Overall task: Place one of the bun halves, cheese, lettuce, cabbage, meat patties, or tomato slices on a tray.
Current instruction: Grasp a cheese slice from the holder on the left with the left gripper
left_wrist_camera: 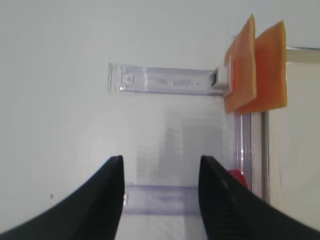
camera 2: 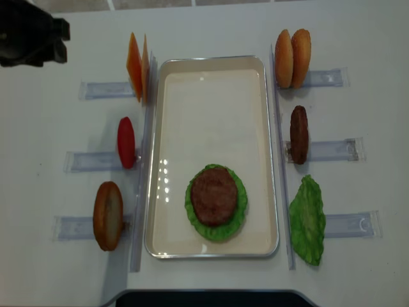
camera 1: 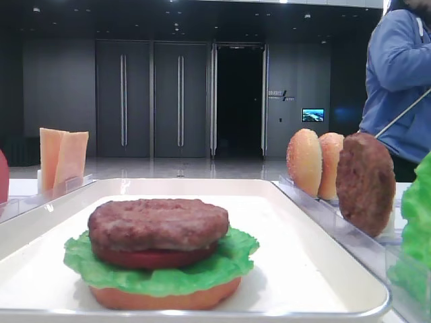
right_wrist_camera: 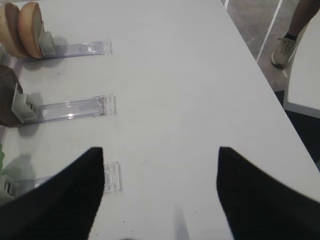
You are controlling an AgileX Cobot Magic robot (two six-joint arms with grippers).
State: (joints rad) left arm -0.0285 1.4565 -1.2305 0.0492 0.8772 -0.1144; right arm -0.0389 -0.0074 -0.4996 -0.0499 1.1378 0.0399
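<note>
On the white tray (camera 2: pixel 211 70) lies a stack: a bun half (camera 1: pixel 165 296) at the bottom, lettuce (camera 2: pixel 238 214), a tomato slice (camera 1: pixel 153 257) and a meat patty (camera 2: pixel 214 195) on top. Two cheese slices (left_wrist_camera: pixel 255 65) stand in a rack left of the tray, with a tomato slice (camera 2: pixel 126 142) and a bun half (camera 2: pixel 107 215) nearer the front. My left gripper (left_wrist_camera: pixel 161 162) is open and empty over a clear rack, short of the cheese. My right gripper (right_wrist_camera: pixel 160 155) is open and empty over bare table, right of the racks.
Right of the tray stand two bun halves (camera 2: pixel 292 57), a patty (camera 2: pixel 298 134) and a lettuce leaf (camera 2: pixel 308 219) in clear racks (right_wrist_camera: pixel 75 107). My left arm (camera 2: pixel 29 32) is at the far left corner. A person (camera 1: pixel 404 81) stands beyond the table's right side.
</note>
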